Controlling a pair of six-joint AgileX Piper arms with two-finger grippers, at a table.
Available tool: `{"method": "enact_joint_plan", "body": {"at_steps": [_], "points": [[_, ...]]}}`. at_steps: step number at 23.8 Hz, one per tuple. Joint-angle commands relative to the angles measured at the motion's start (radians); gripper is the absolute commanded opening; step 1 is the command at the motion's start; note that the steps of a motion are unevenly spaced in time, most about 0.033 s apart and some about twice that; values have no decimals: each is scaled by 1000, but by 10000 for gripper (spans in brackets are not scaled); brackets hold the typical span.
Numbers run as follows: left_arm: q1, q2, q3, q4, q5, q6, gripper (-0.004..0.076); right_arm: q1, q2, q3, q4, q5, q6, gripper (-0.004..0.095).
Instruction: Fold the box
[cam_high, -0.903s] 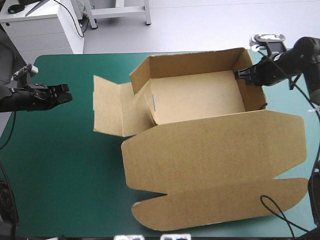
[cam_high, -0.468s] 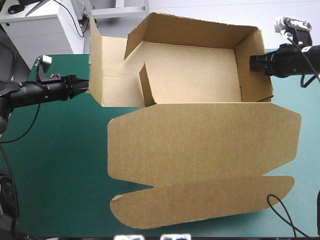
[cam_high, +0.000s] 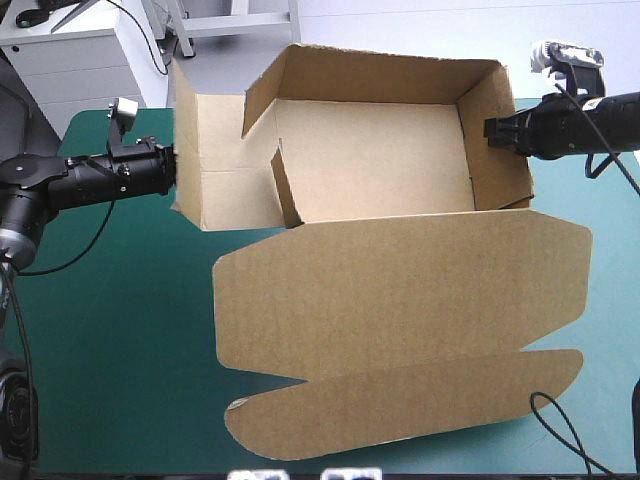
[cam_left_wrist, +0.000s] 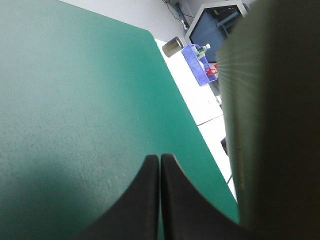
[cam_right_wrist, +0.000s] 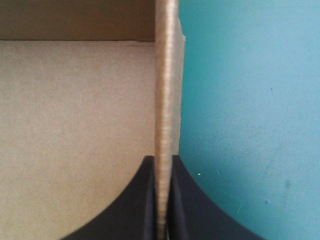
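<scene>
While the lid (cam_high: 400, 300) spreads open nearest the robot, much as it did earlier, the change lies just beyond it. The box (cam_high: 380, 160) no longer sits flat on the table (cam_high: 110, 340). Its tray is raised and tipped so that the open inside faces the robot. Whether the lid's near strip rests on the cover cannot be told.

On the tray's left side, the left flap (cam_high: 215, 150), which lay flat on the cover earlier, now stands upright. The left claw (cam_high: 172, 170), well apart from the box earlier, has come across to that flap's outer face. Its fingers are pressed together with nothing between them. In its wrist view the board rises just beside them, touching or nearly so.

On the right side, the right claw (cam_high: 490, 131) stays clamped on the right wall (cam_right_wrist: 166, 75), one finger inside the tray and one outside, and has carried that side upward.

Judging from this, the right arm steadies the tray while the left is placed to push the flap inward. The left wall is probably the step in hand, and the lid is not yet dealt with.
</scene>
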Motion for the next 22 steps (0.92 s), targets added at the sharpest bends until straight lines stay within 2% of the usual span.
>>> {"method": "enact_joint_plan", "body": {"at_steps": [1, 9, 19, 22], "points": [[-7, -80, -25, -61, 87, 7, -8, 23, -41, 36, 52, -145, 13, -17], [-8, -142, -25, 7, 83, -10, -8, 183, -39, 187, 50, -421, -33, -18], [-8, -142, -25, 7, 83, -8, -1, 251, -20, 187, 27, -505, -35, -17], [-16, -142, -25, 10, 83, -10, 67, 251, -6, 187, 39, -521, -35, -17]]}}
